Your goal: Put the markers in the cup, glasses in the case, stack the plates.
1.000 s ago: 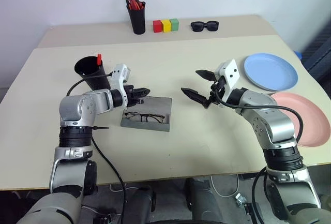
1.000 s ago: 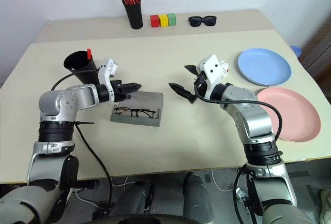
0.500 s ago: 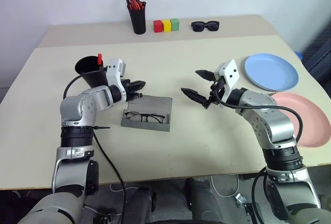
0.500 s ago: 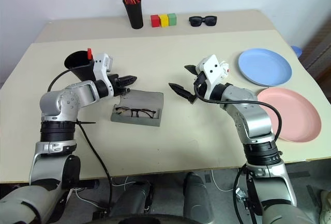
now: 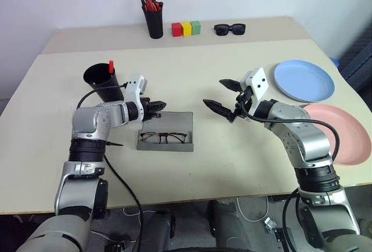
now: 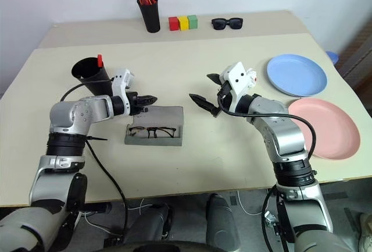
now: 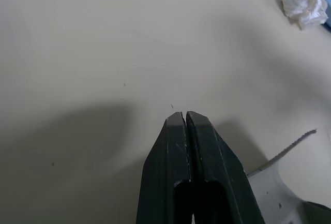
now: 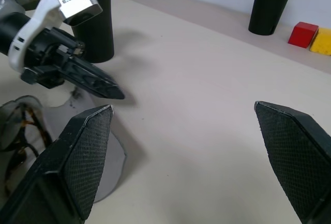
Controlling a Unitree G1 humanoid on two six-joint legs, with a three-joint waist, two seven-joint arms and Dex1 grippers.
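The grey case [image 5: 174, 123] lies open on the table with the wire-framed glasses [image 5: 165, 138] inside it. My left gripper [image 5: 163, 106] is shut on nothing, its tips just over the case's far left edge; the left wrist view shows the fingers [image 7: 178, 146] pressed together. Behind that arm stands the black cup [image 5: 101, 82], a red-capped marker [image 5: 110, 66] sticking out of it. My right gripper [image 5: 214, 92] hangs open and empty above the table, right of the case. The light blue plate [image 5: 304, 80] and the pink plate [image 5: 344, 134] lie side by side at the right.
Along the back of the table stand a black pen holder [image 5: 154, 20] with orange-tipped pens, three coloured blocks [image 5: 186, 28] and black sunglasses [image 5: 230, 28]. Bare tabletop [image 5: 232, 153] stretches in front of the case and between the arms.
My left gripper drew back toward the cup, then returned to the case's far edge. The case has turned a little and now lies squarer to the table's front. The right arm stayed still.
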